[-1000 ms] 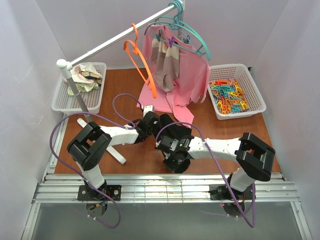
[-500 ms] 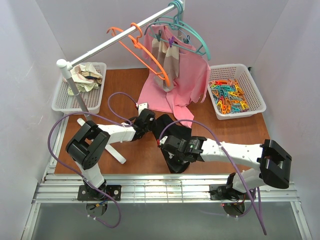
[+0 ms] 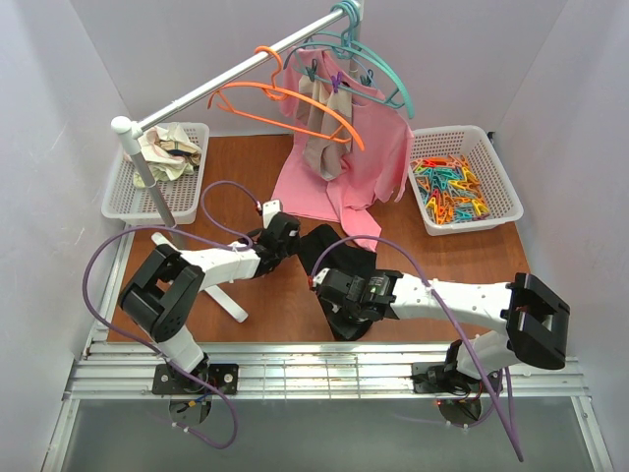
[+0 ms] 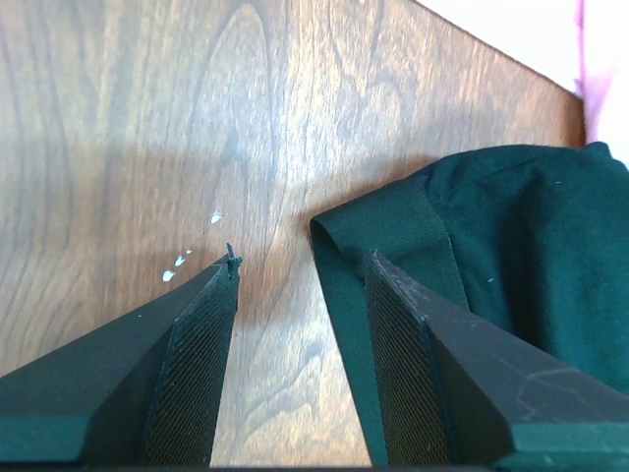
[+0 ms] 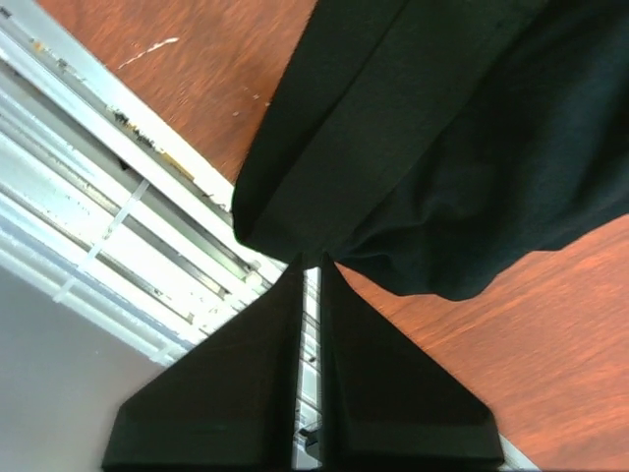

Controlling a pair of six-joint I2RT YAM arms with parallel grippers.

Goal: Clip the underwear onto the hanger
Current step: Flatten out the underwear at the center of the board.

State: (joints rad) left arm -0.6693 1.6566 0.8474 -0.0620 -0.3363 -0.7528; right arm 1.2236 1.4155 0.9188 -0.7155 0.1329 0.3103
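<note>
Underwear (image 3: 339, 254) lies crumpled on table (image 3: 472, 265), mid-width, by near edge, lower part reaching almost to that edge. Your right gripper (image 5: 310, 264): jaws pressed together, pinching underwear's near hem. Your left gripper (image 4: 303, 261): jaws spread, low over bare wood at underwear's left corner, one finger over waistband, nothing held. Hanger (image 3: 295, 96) hooks on rail (image 3: 197, 94), tilted almost flat, well apart from underwear. Behind it you see pink shirt (image 3: 378, 157). Basket (image 3: 472, 227) of pegs (image 3: 452, 187) sits at table's right edge.
</note>
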